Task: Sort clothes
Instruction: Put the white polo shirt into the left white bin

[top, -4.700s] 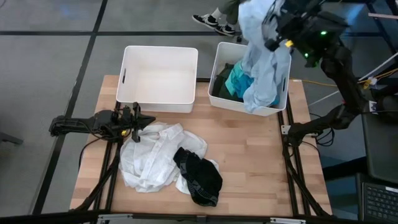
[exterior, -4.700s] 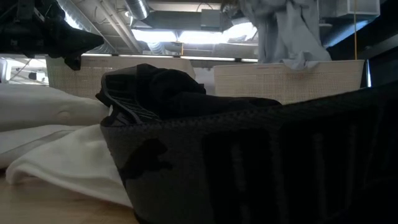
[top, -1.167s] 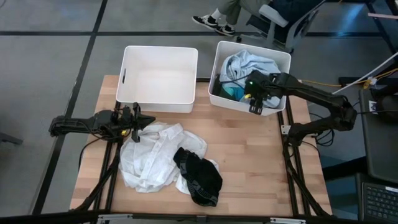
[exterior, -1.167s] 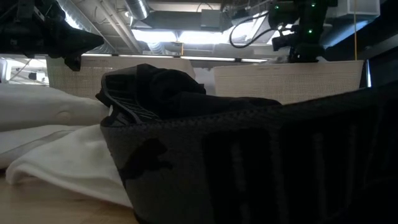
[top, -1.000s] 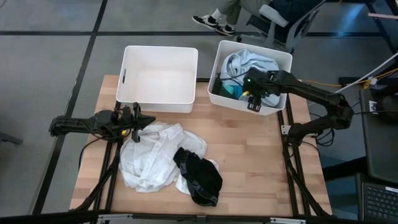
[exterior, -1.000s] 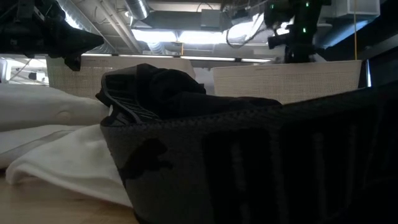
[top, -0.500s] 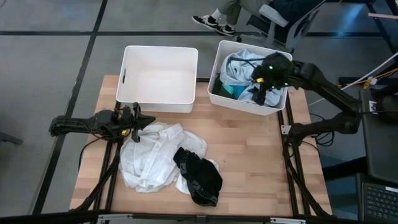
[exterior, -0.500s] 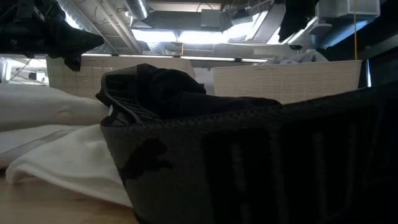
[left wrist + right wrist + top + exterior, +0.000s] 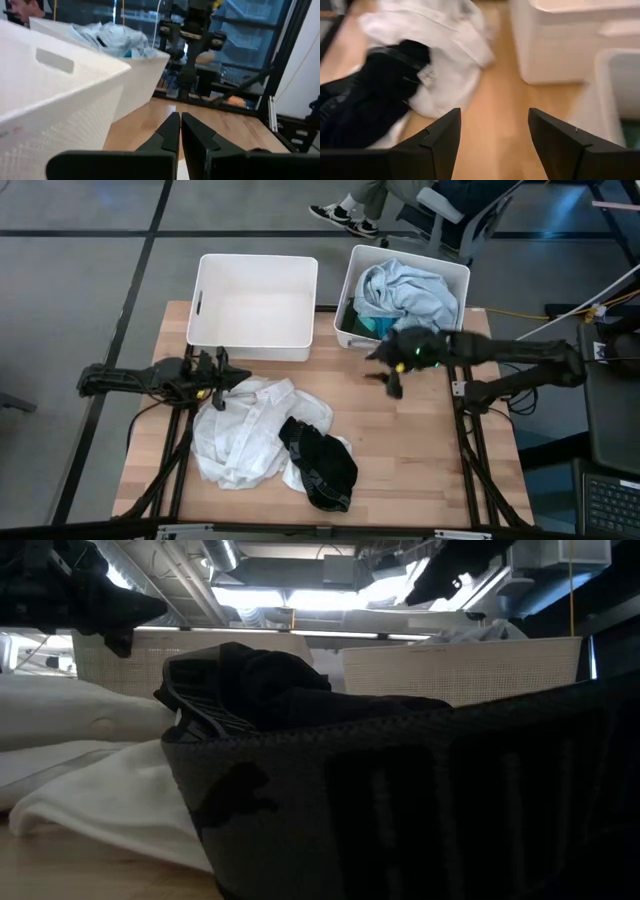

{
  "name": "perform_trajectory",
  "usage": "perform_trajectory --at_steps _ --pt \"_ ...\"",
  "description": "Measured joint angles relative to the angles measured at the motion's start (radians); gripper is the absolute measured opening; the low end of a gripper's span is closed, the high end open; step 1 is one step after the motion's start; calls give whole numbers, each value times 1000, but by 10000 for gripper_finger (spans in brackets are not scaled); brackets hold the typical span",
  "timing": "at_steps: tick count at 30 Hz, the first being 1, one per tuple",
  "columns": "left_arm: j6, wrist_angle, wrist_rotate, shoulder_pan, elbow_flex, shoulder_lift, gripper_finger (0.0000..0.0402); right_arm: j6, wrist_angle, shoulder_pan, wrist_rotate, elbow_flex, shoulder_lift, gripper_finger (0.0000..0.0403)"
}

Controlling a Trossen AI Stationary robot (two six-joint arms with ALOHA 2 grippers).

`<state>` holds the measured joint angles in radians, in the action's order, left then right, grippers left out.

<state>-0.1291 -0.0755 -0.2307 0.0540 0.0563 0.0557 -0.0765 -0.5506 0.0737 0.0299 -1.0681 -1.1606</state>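
Swung out of the right bin [image 9: 352, 308] since half a second ago: right claw [image 9: 384, 366], open and empty, just in front of that bin, pale blue garment [image 9: 408, 290] left inside. White garment [image 9: 243, 430] and black garment [image 9: 318, 462] on the surface [image 9: 420, 450], well apart from it. Left claw [image 9: 222, 379] shut, empty, above white cloth. No legible writing; teal cloth mostly hidden.

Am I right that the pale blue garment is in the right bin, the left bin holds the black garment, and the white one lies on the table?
Not quite: the high view shows the left bin empty. The black garment lies on the table, on the white garment. The pale blue garment is in the right bin, as you said.
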Motion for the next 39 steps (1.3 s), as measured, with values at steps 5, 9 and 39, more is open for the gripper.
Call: perform_trajectory --at_steps 5,9,39 --pt "-28 -114 2 0 0 113 7 25 330 -139 -60 191 0 232" --pt "-22 -217 2 7 10 245 2 39 531 -239 -159 307 0 232" --pt "70 210 12 180 647 1046 2 210 1100 -421 -465 591 -187 232"
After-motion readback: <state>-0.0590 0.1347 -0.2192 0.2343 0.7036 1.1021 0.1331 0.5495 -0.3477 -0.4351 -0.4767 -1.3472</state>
